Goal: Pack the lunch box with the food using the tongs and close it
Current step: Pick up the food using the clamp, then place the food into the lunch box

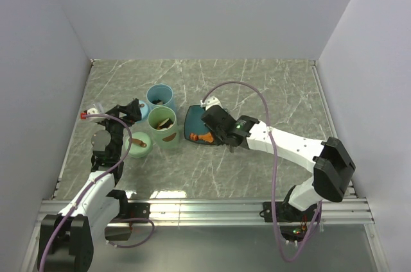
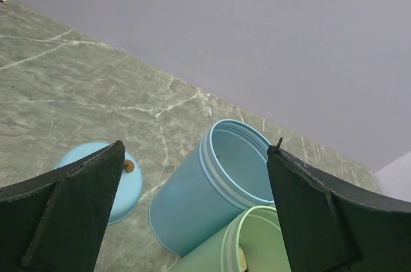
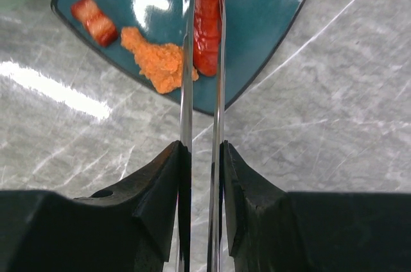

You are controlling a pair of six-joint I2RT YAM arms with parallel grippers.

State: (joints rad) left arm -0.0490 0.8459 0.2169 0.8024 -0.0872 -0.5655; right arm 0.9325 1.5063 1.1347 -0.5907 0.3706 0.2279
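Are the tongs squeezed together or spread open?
Squeezed together: the right gripper jaws press on the tongs, whose arms run nearly parallel with a red piece between them, over the plate.

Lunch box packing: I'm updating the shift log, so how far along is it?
Done: the green round tub already holds some brown food. In hand: the right gripper squeezes the long silver metal tongs around a red sausage-shaped piece on the teal square plate. Left: the orange crumbly lump and red-and-white chunks are still on the plate, and the tub stands open.
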